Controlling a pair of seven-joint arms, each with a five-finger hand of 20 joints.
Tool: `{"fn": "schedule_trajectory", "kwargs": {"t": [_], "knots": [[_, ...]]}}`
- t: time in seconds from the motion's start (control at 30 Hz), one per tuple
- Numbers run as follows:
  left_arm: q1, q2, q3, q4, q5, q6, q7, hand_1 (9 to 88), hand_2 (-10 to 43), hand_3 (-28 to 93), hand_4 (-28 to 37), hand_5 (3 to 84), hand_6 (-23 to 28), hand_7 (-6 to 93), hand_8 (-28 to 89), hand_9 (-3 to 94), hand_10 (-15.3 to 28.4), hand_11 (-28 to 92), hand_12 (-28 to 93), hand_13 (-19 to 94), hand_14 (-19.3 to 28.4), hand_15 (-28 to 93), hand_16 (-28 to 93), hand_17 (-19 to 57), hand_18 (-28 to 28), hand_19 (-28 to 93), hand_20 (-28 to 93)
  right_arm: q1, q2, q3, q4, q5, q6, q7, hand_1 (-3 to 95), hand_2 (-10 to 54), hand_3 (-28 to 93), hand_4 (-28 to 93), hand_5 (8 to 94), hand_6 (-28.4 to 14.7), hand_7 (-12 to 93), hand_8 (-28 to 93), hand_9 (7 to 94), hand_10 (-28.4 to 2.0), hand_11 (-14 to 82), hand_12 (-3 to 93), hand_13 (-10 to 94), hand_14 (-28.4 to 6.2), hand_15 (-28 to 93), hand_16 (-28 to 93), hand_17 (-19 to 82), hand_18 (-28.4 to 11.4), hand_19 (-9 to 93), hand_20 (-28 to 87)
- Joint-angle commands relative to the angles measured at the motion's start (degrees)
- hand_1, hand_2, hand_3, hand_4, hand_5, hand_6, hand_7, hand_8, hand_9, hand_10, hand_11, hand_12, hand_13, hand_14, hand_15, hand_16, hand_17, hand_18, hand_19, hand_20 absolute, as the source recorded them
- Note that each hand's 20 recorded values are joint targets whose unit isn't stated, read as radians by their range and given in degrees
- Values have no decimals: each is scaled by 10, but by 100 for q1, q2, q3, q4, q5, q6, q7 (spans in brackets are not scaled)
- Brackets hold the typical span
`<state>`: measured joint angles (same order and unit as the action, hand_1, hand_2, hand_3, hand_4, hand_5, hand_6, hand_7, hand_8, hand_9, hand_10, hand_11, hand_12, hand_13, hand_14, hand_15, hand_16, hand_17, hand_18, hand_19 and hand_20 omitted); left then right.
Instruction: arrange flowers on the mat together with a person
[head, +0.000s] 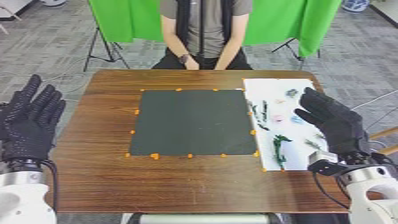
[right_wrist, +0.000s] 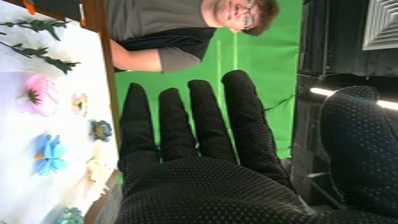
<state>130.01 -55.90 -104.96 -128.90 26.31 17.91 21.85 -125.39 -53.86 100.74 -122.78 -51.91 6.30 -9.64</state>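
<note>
My left hand (head: 28, 122) is raised at the table's left edge in the head view, open, with straight fingers. Over the right side of the white sheet (head: 266, 90) is my right hand (head: 333, 122), its fingers extended and holding nothing. The dark mat (head: 194, 122) lies bare at the table's middle. On the sheet are a green stem (head: 280, 149) and a pink flower (head: 277, 118). In the right wrist view, the open right hand (right_wrist: 209, 185) stands beside the sheet with a pink flower (right_wrist: 41, 94), a blue flower (right_wrist: 50, 155) and leafy stems (right_wrist: 40, 54).
Small orange markers (head: 155, 156) line the mat and sheet on the brown table (head: 98, 175). A person (head: 202, 37) sits across the table, hands in the lap. Green cloth (head: 124, 22) hangs behind.
</note>
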Motion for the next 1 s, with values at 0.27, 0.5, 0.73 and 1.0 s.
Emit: {"fn": "schedule_trajectory", "kwargs": {"t": [0.27, 0.5, 0.73, 1.0], "knots": [[102, -62, 29, -7, -84, -70, 26, 230, 171, 718, -283, 310, 39, 102, -109, 233, 112, 143, 19, 159, 82, 177, -104, -35, 86, 266, 67, 38, 22, -15, 11, -38, 12, -42, 101, 153, 788, -190, 410, -33, 96, -86, 371, -130, 34, 115, 259, -112, 66, 125, 102, -133, 288, 110], [100, -75, 56, -12, -115, -74, 25, 230, 171, 717, -283, 312, 40, 101, -109, 232, 112, 144, 19, 159, 81, 176, -104, -36, 86, 267, 68, -118, -19, 131, -23, -31, -71, -109, 102, 153, 790, -190, 410, -35, 96, -87, 370, -132, 34, 116, 260, -113, 64, 127, 108, -123, 274, 110], [101, -76, 58, -7, -164, -84, 41, 229, 171, 718, -283, 313, 41, 101, -109, 233, 112, 145, 19, 160, 81, 179, -104, -37, 87, 270, 69, -19, 8, 33, -6, -32, -18, -47, 102, 153, 790, -190, 410, -35, 97, -86, 370, -132, 33, 116, 262, -115, 63, 130, 106, -127, 277, 116], [127, -107, 37, 1, -188, -157, -2, 229, 171, 717, -283, 320, 42, 102, -108, 239, 113, 147, 19, 162, 82, 180, -104, -37, 88, 271, 69, 156, 41, -125, 13, -30, 101, 64, 102, 153, 791, -190, 411, -35, 97, -87, 371, -132, 34, 117, 262, -116, 63, 134, 105, -129, 278, 117]]}}
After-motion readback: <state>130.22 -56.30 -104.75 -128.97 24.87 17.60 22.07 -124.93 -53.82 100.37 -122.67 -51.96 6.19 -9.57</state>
